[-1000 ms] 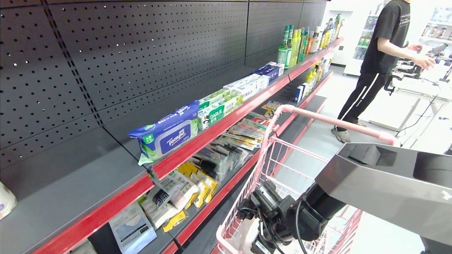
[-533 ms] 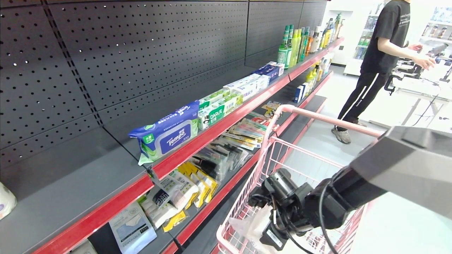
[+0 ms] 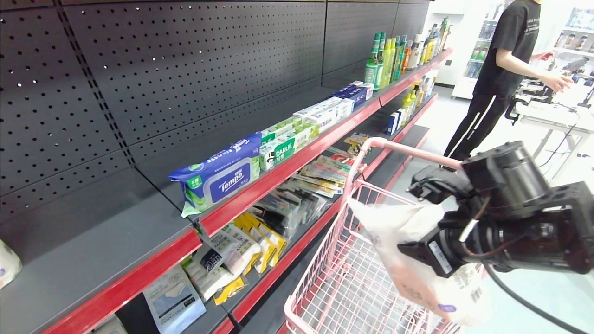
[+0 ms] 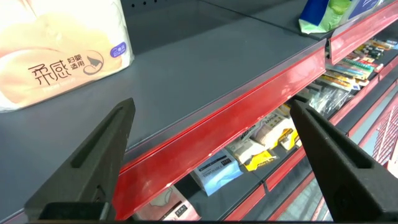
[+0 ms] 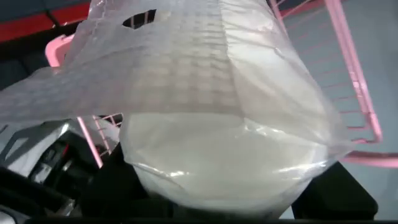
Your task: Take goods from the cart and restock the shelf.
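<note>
My right gripper [image 3: 420, 253] is shut on a white and pink tissue pack [image 3: 413, 260] in clear wrap, held above the pink wire cart [image 3: 343, 287]. In the right wrist view the tissue pack [image 5: 211, 155] hangs close before the camera, over the cart's rim [image 5: 354, 68]. My left gripper [image 4: 211, 165] stands open in front of the grey shelf [image 4: 205, 74], with nothing between its fingers. A matching tissue pack [image 4: 56, 50] stands on that shelf beyond it, and its edge shows at the far left of the shelf in the head view [image 3: 7, 264].
A blue wet-wipe pack [image 3: 218, 174] and toothpaste boxes [image 3: 287, 139] line the shelf's red front edge [image 3: 278, 174]. A wide bare stretch of shelf [image 3: 93, 241] lies left of the wipes. Lower shelves hold packets [image 3: 241, 250]. Bottles [image 3: 385, 58] stand farther along.
My right arm has risen out of the cart and swung up to the right, lifting the tissue pack clear of the basket.
</note>
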